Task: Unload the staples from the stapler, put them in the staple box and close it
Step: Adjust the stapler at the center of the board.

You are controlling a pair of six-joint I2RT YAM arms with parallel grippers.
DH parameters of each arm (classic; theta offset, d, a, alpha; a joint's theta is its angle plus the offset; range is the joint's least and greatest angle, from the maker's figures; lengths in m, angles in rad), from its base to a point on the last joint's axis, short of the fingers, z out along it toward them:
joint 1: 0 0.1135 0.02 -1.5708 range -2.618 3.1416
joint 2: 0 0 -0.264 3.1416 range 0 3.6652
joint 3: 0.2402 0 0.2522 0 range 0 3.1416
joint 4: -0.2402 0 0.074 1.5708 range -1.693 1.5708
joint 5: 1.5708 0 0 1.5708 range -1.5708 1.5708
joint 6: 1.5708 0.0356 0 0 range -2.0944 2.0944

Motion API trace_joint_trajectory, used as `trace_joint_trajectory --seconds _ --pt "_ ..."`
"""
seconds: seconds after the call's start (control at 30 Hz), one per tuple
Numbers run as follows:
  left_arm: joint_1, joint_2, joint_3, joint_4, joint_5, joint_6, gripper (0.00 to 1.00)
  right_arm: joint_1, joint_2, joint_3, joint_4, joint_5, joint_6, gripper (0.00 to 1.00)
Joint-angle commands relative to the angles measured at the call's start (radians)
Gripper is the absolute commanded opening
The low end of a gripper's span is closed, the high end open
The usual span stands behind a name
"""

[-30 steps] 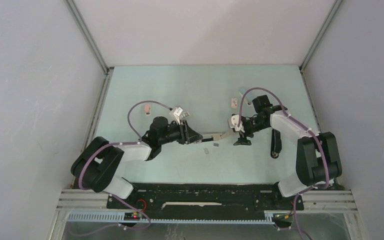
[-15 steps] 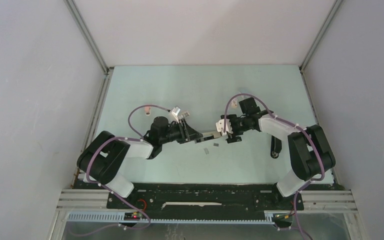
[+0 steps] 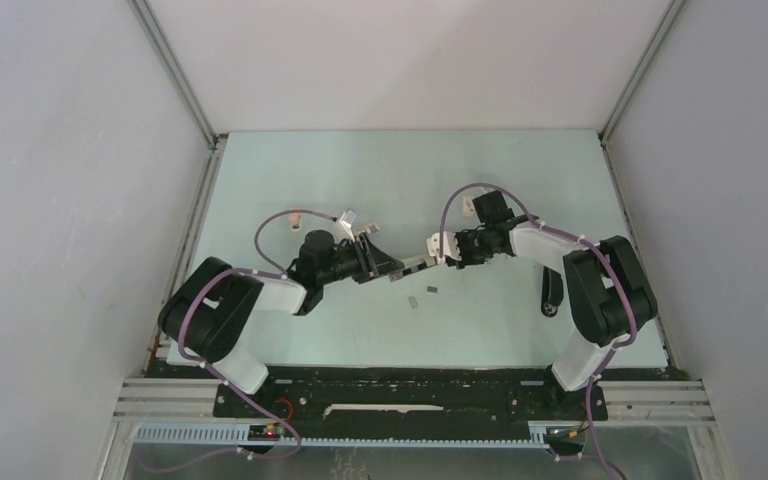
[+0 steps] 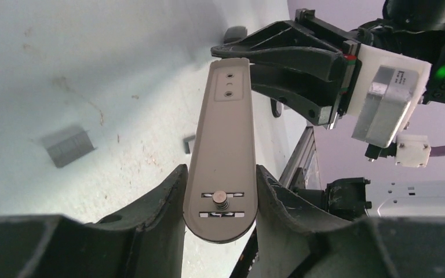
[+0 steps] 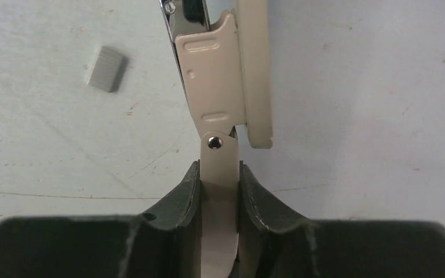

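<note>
The stapler (image 5: 254, 69) is cream-beige, the staples (image 5: 106, 69) silver-grey, the table (image 3: 360, 170) perhaps pale mint.

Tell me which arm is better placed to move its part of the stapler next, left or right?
Right, probably. The right jaws are shut on the thin hinged strip of the stapler, so that arm can swing it. The left jaws clamp the wide base, suited to holding steady.

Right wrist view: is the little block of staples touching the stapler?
No, the staples lie on the table off to the side of the stapler, with bare surface between them.
</note>
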State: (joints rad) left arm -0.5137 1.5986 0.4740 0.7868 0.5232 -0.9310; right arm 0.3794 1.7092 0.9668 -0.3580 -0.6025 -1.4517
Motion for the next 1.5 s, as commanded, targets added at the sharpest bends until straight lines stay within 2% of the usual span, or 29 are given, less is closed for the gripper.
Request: trace_joint_trajectory --seconds 0.0,0.07,0.17,0.47,0.8,0.9,1.0,1.23,1.37,1.47 --pt "0.009 0.027 0.085 0.063 -0.002 -0.027 0.00 -0.005 0.012 0.036 -0.033 -0.007 0.055 0.19" --pt "0.012 0.042 0.094 0.074 -0.001 -0.034 0.00 -0.013 0.007 0.037 -0.044 -0.014 0.051 0.13" --pt "0.018 0.060 0.104 0.092 0.001 -0.051 0.11 -0.029 -0.001 0.051 -0.083 -0.038 0.044 0.00" --pt "0.025 0.080 0.137 0.111 0.011 -0.064 0.55 -0.058 -0.024 0.161 -0.390 -0.163 -0.009 0.00" --pt "0.066 -0.040 0.098 0.112 -0.019 -0.009 0.80 -0.080 -0.048 0.241 -0.555 -0.191 0.055 0.00" --pt "0.090 -0.130 0.055 0.110 -0.054 0.026 0.90 -0.091 -0.038 0.272 -0.613 -0.189 0.062 0.00" --pt "0.104 -0.262 0.015 0.035 -0.112 0.107 0.93 -0.100 -0.031 0.295 -0.659 -0.190 0.075 0.00" --pt "0.106 -0.686 -0.075 -0.263 -0.312 0.463 1.00 -0.106 0.000 0.371 -0.801 -0.195 0.127 0.00" --pt "0.106 -0.877 -0.168 -0.273 -0.409 0.537 1.00 -0.106 0.011 0.401 -0.875 -0.202 0.157 0.00" --pt "0.107 -0.948 -0.228 -0.229 -0.386 0.562 1.00 -0.108 0.019 0.417 -0.912 -0.204 0.204 0.00"
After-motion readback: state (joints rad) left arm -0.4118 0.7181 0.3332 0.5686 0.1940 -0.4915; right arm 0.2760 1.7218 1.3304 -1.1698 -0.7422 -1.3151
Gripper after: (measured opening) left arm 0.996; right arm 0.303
